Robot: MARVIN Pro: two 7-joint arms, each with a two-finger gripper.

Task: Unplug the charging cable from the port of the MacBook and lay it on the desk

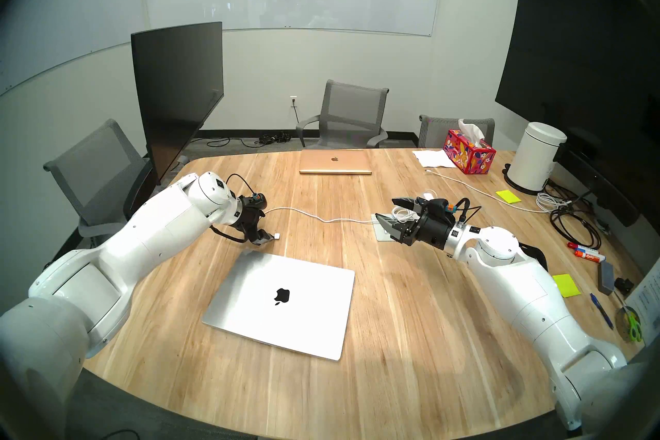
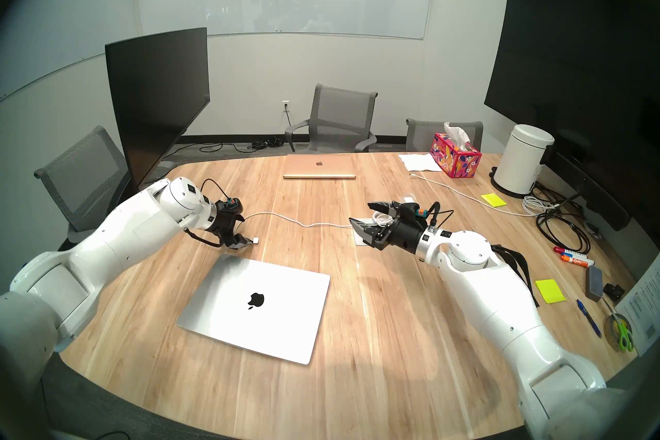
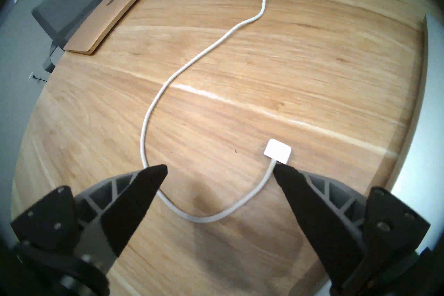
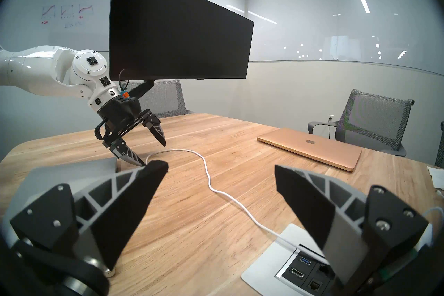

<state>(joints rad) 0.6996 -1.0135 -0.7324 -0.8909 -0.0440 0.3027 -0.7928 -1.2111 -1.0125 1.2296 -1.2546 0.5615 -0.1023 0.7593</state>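
In the head views the charging cable (image 1: pixel 321 218) lay loose on the counter (image 1: pixel 393 321), its plug (image 1: pixel 276 235) just beyond the MacBook (image 1: pixel 282 300), and in the wrist views the left claw (image 3: pixel 219 168) and right claw (image 4: pixel 221 168) both gaped empty, so a low fingertip might snag the cord.

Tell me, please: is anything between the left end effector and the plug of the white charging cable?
Nothing visible is. The plug lies free on the desk, apart from the silver laptop, just beyond one fingertip of the open left end effector.
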